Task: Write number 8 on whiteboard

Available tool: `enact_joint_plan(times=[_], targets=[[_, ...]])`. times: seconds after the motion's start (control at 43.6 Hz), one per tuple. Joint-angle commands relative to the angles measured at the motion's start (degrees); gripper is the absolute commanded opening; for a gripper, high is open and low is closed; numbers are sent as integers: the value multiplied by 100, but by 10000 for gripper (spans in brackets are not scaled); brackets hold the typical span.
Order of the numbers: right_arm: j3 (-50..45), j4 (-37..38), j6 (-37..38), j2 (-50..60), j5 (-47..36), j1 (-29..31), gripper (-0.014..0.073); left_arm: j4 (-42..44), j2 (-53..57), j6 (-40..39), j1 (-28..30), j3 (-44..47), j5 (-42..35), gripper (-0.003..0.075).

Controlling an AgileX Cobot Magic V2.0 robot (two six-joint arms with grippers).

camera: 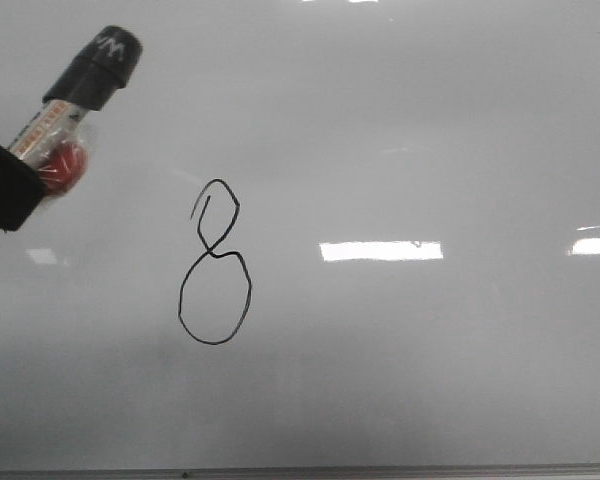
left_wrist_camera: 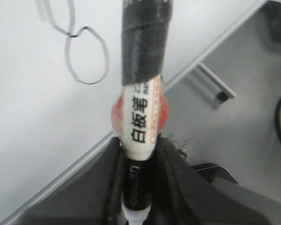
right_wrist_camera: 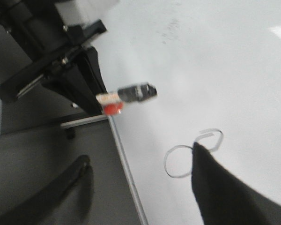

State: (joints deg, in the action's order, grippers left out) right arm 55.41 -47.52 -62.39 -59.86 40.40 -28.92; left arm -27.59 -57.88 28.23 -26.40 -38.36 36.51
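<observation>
The whiteboard (camera: 430, 130) fills the front view. The number 8 (camera: 215, 265) is drawn on it in thin black line, with a large lower loop and a small upper loop. My left gripper (camera: 2, 190) is at the far left, shut on a whiteboard marker (camera: 80, 95) whose black end points up and away, up-left of the 8. In the left wrist view the marker (left_wrist_camera: 141, 103) sits between the jaws of the left gripper (left_wrist_camera: 139, 143), with the 8 (left_wrist_camera: 82, 49) beyond. My right gripper (right_wrist_camera: 140, 157) is open and empty; one of its fingers (right_wrist_camera: 225, 192) overlaps the 8 (right_wrist_camera: 178, 161).
Bright rectangular light reflections (camera: 380, 250) lie on the board. Its thin frame edge (camera: 300, 470) runs along the near side. Beyond the board's edge (left_wrist_camera: 84, 157) is grey floor with a metal stand leg and caster (left_wrist_camera: 218, 89). The left arm (right_wrist_camera: 70, 70) shows in the right wrist view.
</observation>
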Motion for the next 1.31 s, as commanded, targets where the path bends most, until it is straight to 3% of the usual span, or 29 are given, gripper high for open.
enact_joint_plan(times=[0.0, 0.161, 0.275, 0.39, 0.528, 0.734, 0.986, 1.285], targets=[[-455, -262, 259, 789, -375, 613, 409, -18, -175, -220, 689, -314, -353, -21], [-1595, -262, 989, 2191, -752, 1658, 327, 9, -434, -209, 2103, -403, -513, -21], [-2339, -262, 1557, 3105, -1014, 2173, 194, 67, -571, -196, 2877, -403, -643, -21], [-2846, -262, 1711, 3781, -1207, 2411, 45, 149, -750, -196, 3229, -403, -666, -21], [-3271, -248, 1698, 4264, -1501, 2424, -67, 184, -1291, -196, 3310, -403, -1064, -21], [-3495, -235, 1698, 4264, -1522, 2424, -68, 88, -1882, -221, 3310, -403, -1689, -21], [-3537, -235, 1698, 4264, -1535, 2424, -68, -120, -2390, -221, 3310, -658, -1555, -10], [-3537, -235, 1698, 4264, -1541, 2424, -68, -120, -2478, -221, 3310, -725, -1662, 309]])
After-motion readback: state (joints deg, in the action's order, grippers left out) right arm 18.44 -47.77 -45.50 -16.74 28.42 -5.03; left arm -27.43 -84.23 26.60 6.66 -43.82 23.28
